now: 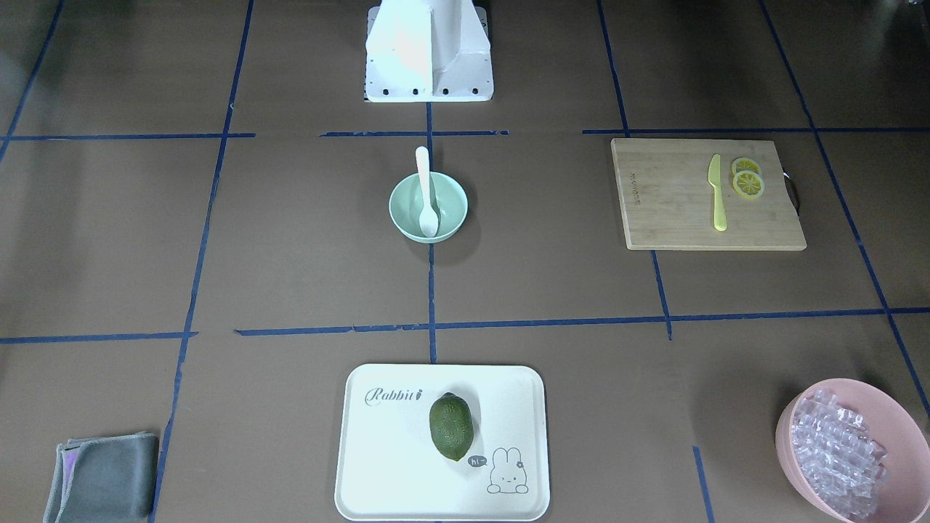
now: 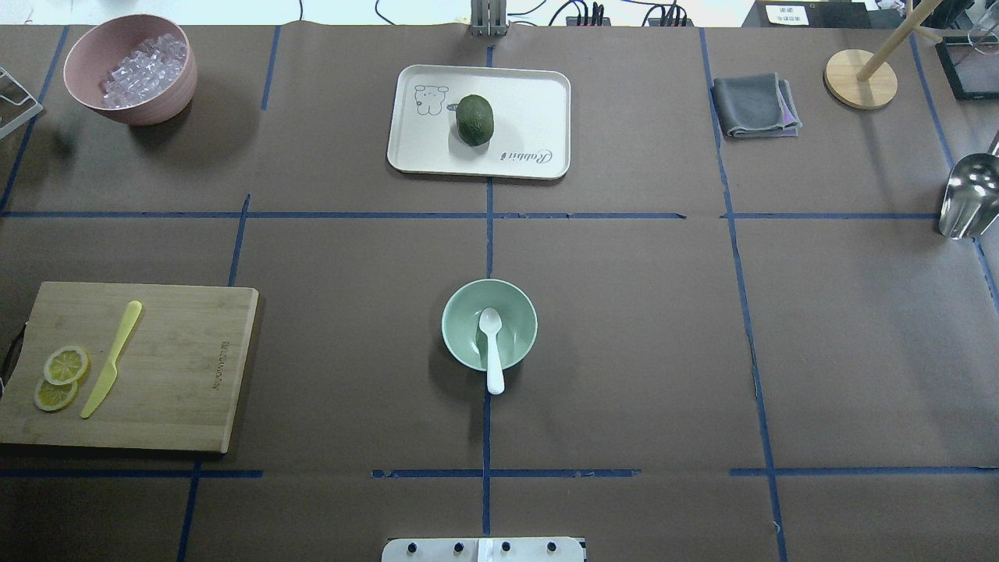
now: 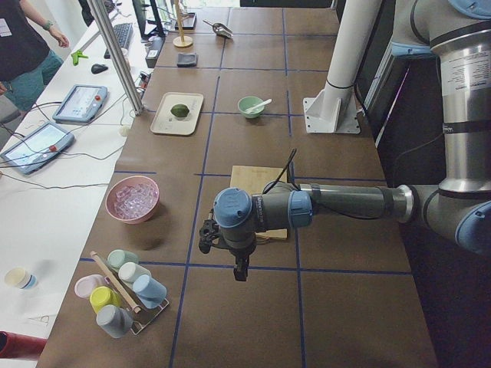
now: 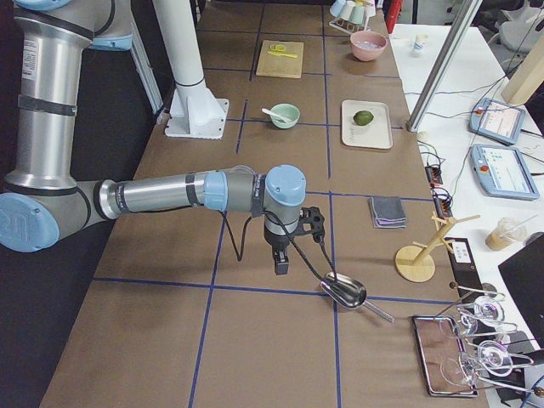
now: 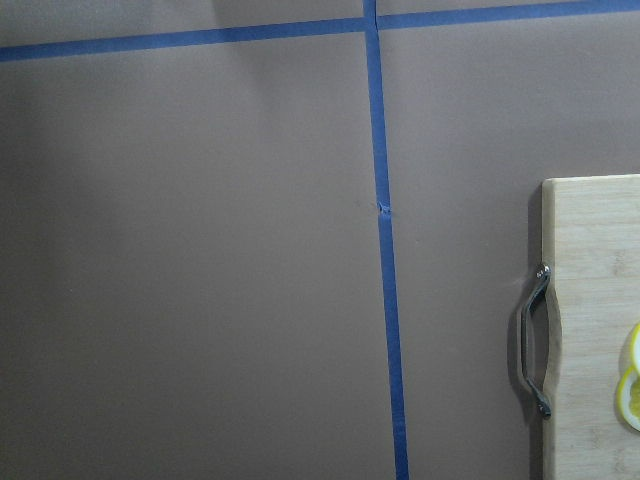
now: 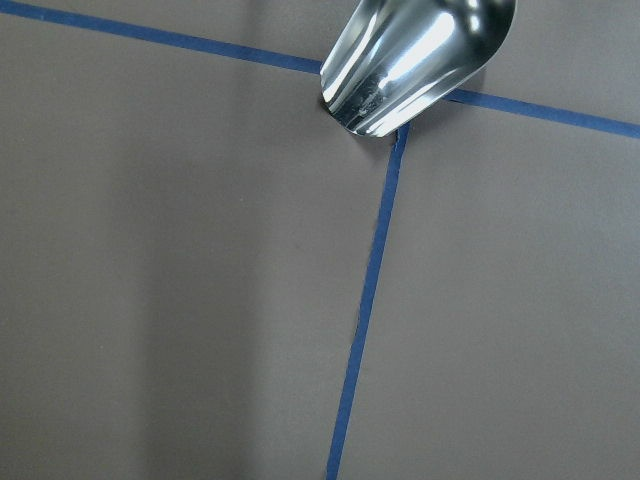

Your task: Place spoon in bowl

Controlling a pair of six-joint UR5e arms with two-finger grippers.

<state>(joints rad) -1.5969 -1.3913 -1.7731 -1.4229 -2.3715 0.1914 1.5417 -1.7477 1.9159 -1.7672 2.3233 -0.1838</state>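
The white spoon point(image 1: 426, 190) lies in the mint-green bowl point(image 1: 403, 211), scoop down inside and handle resting over the rim toward the robot's base. Both also show in the overhead view: the spoon point(image 2: 492, 351) and the bowl point(image 2: 464, 328), at the table's middle. My left gripper point(image 3: 240, 270) hangs over the table's left end, far from the bowl, seen only in the exterior left view. My right gripper point(image 4: 281, 265) hangs over the right end, seen only in the exterior right view. I cannot tell whether either gripper is open or shut. Neither is near the spoon.
A cutting board point(image 2: 179, 367) with a yellow knife point(image 2: 113, 357) and lemon slices point(image 2: 64, 365) lies at the left. A white tray point(image 2: 531, 94) holds a green fruit point(image 2: 474, 119). A pink bowl point(image 2: 133, 105) of clear cubes, a grey cloth point(image 2: 753, 104) and a metal scoop point(image 2: 968, 195) stand farther off.
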